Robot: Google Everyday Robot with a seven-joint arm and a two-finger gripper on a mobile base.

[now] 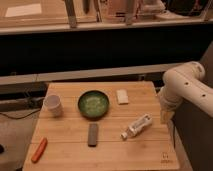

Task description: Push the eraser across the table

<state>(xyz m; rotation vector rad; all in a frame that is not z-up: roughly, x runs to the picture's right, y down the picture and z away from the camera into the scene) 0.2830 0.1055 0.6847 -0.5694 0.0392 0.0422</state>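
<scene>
The eraser [93, 134], a flat dark grey-brown block, lies on the bamboo-wood table [70, 155] just in front of the green bowl [93, 104], long side pointing toward me. My gripper [166, 116] hangs off the white arm at the table's right edge, well to the right of the eraser and beside the white bottle [136, 127]. It touches nothing.
A white cup [53, 105] stands at the left. A cream-white block [122, 96] lies right of the bowl. An orange carrot [39, 150] lies at the front left corner. A small dark mark [164, 159] sits at the front right corner. A dark shelf runs behind the table.
</scene>
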